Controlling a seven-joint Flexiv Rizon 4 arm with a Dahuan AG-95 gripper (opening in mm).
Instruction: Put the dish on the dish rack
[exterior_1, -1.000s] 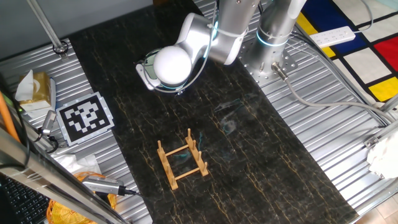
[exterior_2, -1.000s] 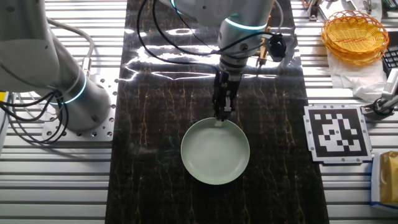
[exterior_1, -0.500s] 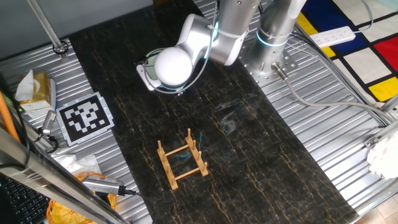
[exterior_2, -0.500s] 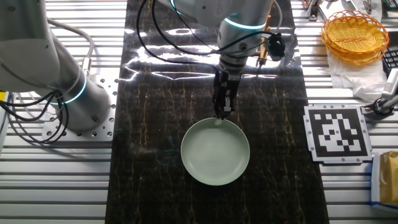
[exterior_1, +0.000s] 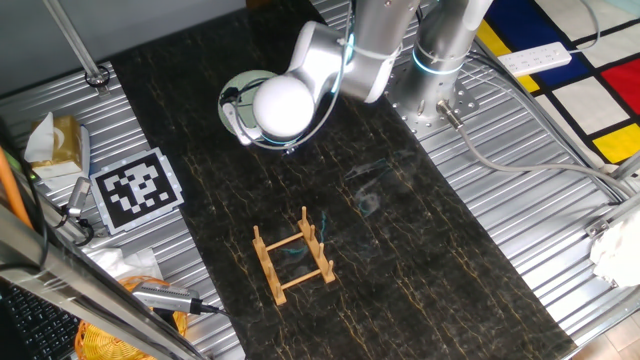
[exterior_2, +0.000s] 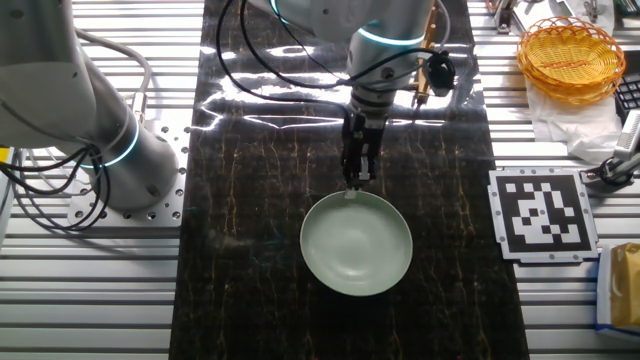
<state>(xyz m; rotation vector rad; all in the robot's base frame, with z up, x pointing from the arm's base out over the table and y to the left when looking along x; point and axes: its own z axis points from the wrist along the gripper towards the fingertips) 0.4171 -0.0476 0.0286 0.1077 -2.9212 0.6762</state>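
Note:
The dish (exterior_2: 356, 243), a pale mint-green round plate, lies over the dark mat in the other fixed view. My gripper (exterior_2: 352, 184) points down at its far rim, and its fingers look shut on the rim. In one fixed view a large part of the dish (exterior_1: 237, 88) shows behind the arm's white wrist joint (exterior_1: 280, 107), which hides the gripper. The dish rack (exterior_1: 293, 255), small, of light wood with upright pegs, stands empty on the mat well in front of the dish. It is out of view in the other fixed view.
A printed marker tag (exterior_1: 138, 188) lies left of the mat and shows again in the other fixed view (exterior_2: 543, 212). A wicker basket (exterior_2: 572, 60) sits at the back right. A second arm's base (exterior_2: 100, 130) stands left. A tissue pack (exterior_1: 55, 140) and a power strip (exterior_1: 535, 58) are near the edges.
The dish has shifted a little sideways with the gripper on its rim. In one fixed view a large part of it now shows behind the wrist joint.

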